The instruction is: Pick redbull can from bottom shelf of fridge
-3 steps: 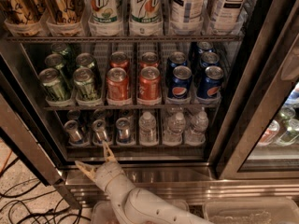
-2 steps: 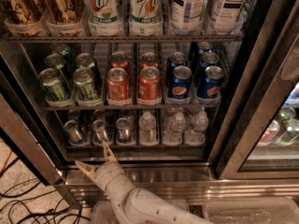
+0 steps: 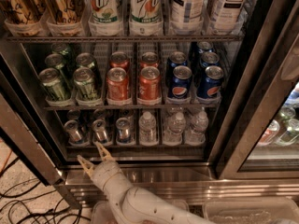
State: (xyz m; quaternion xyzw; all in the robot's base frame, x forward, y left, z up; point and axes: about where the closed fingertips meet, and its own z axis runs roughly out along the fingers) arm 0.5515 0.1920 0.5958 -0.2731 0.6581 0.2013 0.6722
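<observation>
The fridge (image 3: 140, 169) stands open in front of me, its steel sill low in the camera view. On its bottom shelf (image 3: 135, 146) three slim silver-and-blue redbull cans stand at the left: one (image 3: 74, 131), a second (image 3: 100, 130) and a third (image 3: 123, 129), with more behind them. My gripper (image 3: 93, 154) is on a white arm rising from the bottom of the view. It is open and empty, its two tan fingers spread just below the shelf's front rail, under the left and middle cans.
Clear water bottles (image 3: 176, 127) fill the shelf's right half. Above are green (image 3: 70, 80), red (image 3: 135, 80) and blue (image 3: 194, 78) soda cans, with large bottles (image 3: 145, 8) higher up. The open glass door (image 3: 25, 146) is at left. Cables (image 3: 23, 204) lie on the floor. Another cooler door (image 3: 273, 125) is at right.
</observation>
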